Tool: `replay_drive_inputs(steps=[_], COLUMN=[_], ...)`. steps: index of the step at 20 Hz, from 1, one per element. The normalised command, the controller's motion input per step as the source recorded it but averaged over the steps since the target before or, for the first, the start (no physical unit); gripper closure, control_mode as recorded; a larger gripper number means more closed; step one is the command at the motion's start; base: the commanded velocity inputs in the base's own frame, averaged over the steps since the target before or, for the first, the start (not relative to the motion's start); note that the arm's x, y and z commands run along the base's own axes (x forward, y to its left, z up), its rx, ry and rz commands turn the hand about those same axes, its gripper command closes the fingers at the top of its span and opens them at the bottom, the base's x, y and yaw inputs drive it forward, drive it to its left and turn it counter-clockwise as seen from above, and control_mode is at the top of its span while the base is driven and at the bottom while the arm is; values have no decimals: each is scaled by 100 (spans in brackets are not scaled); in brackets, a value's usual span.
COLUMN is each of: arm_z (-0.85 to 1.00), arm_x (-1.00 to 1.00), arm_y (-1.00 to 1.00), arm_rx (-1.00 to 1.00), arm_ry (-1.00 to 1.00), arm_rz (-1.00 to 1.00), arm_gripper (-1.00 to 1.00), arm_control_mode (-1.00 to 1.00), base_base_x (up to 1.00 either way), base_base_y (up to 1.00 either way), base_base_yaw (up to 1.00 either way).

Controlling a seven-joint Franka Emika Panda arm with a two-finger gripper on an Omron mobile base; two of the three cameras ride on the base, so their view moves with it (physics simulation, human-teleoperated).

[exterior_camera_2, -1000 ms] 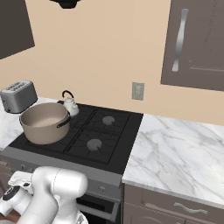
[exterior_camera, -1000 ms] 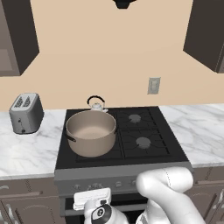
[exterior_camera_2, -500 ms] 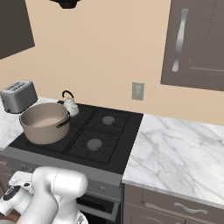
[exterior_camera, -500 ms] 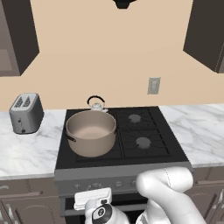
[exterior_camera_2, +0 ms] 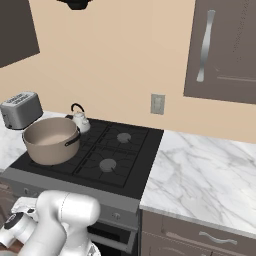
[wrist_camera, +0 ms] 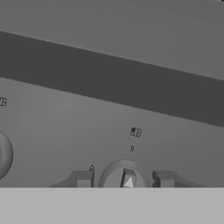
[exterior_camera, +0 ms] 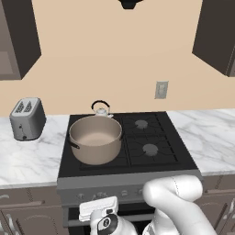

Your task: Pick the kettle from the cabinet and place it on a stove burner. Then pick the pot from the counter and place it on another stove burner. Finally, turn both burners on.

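The tan pot (exterior_camera: pixel 95 140) (exterior_camera_2: pixel 51 140) sits on the front left burner of the black cooktop (exterior_camera: pixel 151 158). Behind it on the back left burner stands the small silver kettle (exterior_camera: pixel 101 109) (exterior_camera_2: pixel 80 120). The two right burners (exterior_camera: pixel 150 148) (exterior_camera_2: pixel 107 164) are bare. My arm bends low in front of the stove's grey control panel (exterior_camera: pixel 124 192). In the hand view my gripper (wrist_camera: pixel 122 178) has a round grey knob (wrist_camera: pixel 127 174) between its fingertips (wrist_camera: pixel 81 178), not yet closed against its sides. The cabinet (exterior_camera_2: pixel 225 50) hangs at the upper right, door shut.
A grey toaster (exterior_camera: pixel 27 118) (exterior_camera_2: pixel 21 110) stands on the marble counter (exterior_camera: pixel 27 158) left of the stove. More counter (exterior_camera_2: pixel 210 180) stretches to the right. A wall outlet (exterior_camera: pixel 161 90) is behind the stove. A second knob (wrist_camera: pixel 3 154) shows at the hand view's left edge.
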Motion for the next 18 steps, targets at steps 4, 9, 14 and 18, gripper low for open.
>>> replay_drive_inputs(steps=[4, 9, 14, 18], arm_z=[0, 0, 0, 0], arm_x=[0, 0, 0, 0], arm_y=[0, 0, 0, 0], arm_rx=[-17, -18, -21, -22], arm_ry=[1, 0, 0, 1], arm_rz=[0, 0, -1, -2], arm_gripper=[100, 100, 100, 100], arm_control_mode=[-100, -100, -100, -100], base_base_x=[0, 0, 0, 0], base_base_y=[0, 0, 0, 0], base_base_yaw=[0, 0, 0, 0])
